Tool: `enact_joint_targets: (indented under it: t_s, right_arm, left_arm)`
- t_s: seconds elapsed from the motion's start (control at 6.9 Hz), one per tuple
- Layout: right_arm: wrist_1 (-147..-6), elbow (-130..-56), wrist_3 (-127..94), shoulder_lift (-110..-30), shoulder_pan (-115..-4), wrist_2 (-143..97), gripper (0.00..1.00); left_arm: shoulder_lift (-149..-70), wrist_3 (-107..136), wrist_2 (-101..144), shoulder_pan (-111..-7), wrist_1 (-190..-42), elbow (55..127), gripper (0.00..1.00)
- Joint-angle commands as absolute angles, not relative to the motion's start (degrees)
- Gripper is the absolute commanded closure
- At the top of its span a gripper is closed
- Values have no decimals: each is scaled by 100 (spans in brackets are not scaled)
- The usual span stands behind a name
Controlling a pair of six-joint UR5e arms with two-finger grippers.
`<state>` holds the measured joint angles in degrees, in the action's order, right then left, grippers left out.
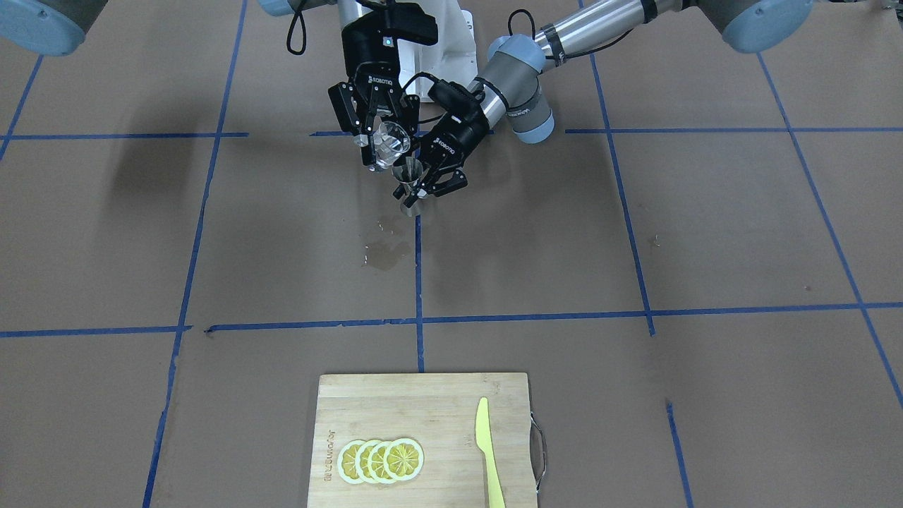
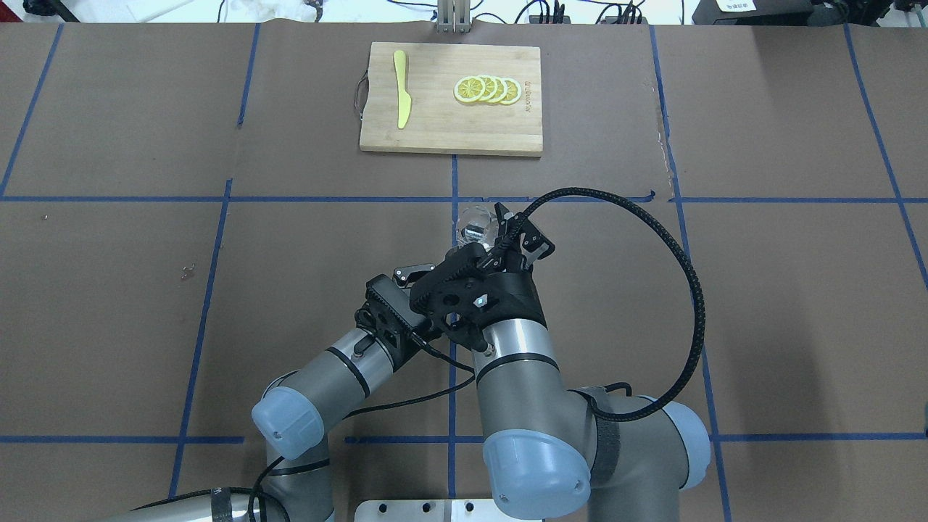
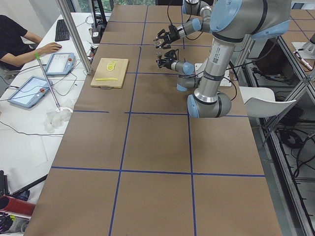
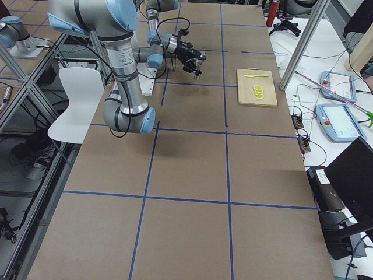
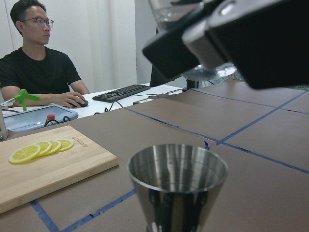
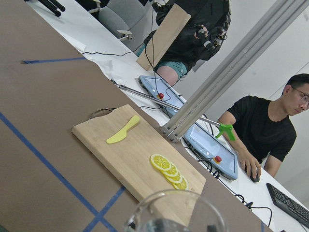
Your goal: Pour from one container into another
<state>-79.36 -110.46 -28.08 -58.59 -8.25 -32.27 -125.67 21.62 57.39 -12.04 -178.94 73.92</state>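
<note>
The clear glass cup (image 1: 390, 143) is tilted in the air, and my right gripper (image 1: 381, 137) is shut on it. Its lip hangs just above the open top of the steel hourglass jigger (image 1: 409, 185), which stands upright off the table with my left gripper (image 1: 423, 187) shut on its waist. In the left wrist view the jigger's mouth (image 5: 177, 169) looks empty, with the cup (image 5: 169, 12) and the right gripper's fingers (image 5: 251, 43) overhead. The right wrist view shows only the cup's rim (image 6: 176, 210). From overhead, the cup (image 2: 475, 225) sits ahead of the right wrist; the jigger is hidden.
A dark wet stain (image 1: 386, 254) marks the brown paper just in front of the jigger. A wooden cutting board (image 1: 437, 416) with lemon slices (image 1: 381, 460) and a yellow knife (image 1: 487, 451) lies at the table's far edge. A person (image 3: 19, 42) sits at a side desk.
</note>
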Motion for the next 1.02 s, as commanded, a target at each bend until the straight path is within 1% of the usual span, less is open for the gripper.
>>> enact_joint_targets:
  t_s: [0.0,0.87]
  right_arm:
    - [-8172,-11039,-2558,-5854,-765,-2981,100]
    - [-8200,-11065,-1777,-5906,-747,-2777,100]
  left_arm:
    - [-12577,2162,5739,-1204,-17895,7383,100]
    - [-12577,2162,5739,-1204,-17895,7383,100]
